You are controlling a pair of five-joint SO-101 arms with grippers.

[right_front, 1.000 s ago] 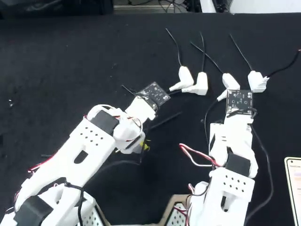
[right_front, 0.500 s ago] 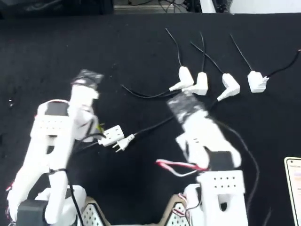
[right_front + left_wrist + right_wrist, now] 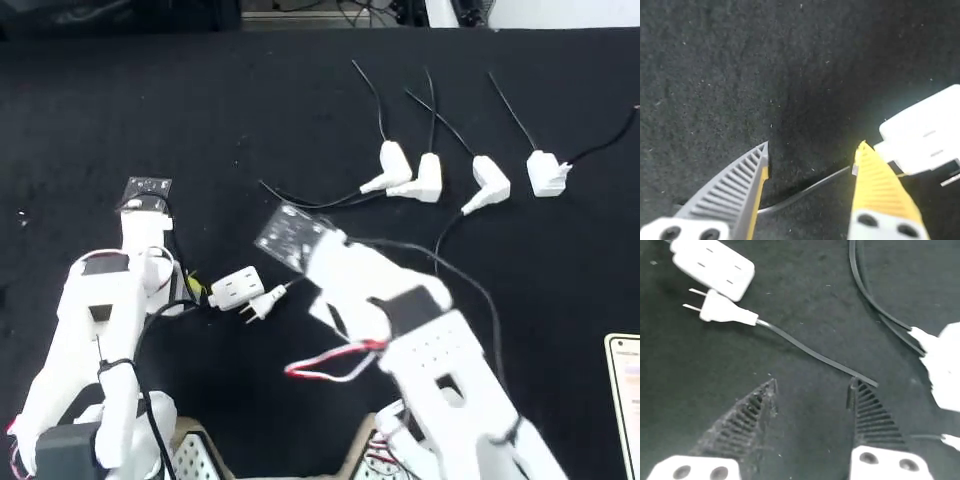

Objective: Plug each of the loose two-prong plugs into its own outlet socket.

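High view: on the black surface (image 3: pixel 120 110), the socket block (image 3: pixel 233 288) lies flat at the near left. The plug (image 3: pixel 263 302) is right beside it with its prongs bare, so it isn't in any slot. Its cord (image 3: pixel 335 262) runs off under the right arm (image 3: pixel 400 320), which leans in across the middle. The left arm (image 3: pixel 100 310) stands just to the other side of the block. Further back there's a row of four white corded pieces (image 3: pixel 488 180). I can't tell from here if they're plugs or sockets, and the two on the left of the row touch each other. A phone pokes in at the right edge.

Left wrist view: the left claw (image 3: pixel 813 146) is spread wide with nothing in it, one grey finger and one yellow. The block (image 3: pixel 922 137) sits just off the yellow finger, close but not between the two. A thin black cord (image 3: pixel 805 192) crosses the gap lower down, near the base of the fingers.

Right wrist view: the right claw (image 3: pixel 813 382) is also spread and empty, hanging over bare surface. The block (image 3: pixel 712 262) and the plug (image 3: pixel 722 312) are well out ahead of the tips. The plug lies alongside the block with both prongs in the open. The cord (image 3: pixel 815 355) slants back from the plug and ends up right by one fingertip — not pinched. Another black lead (image 3: pixel 870 295) curves past to a blurry white piece (image 3: pixel 945 370) at the edge.
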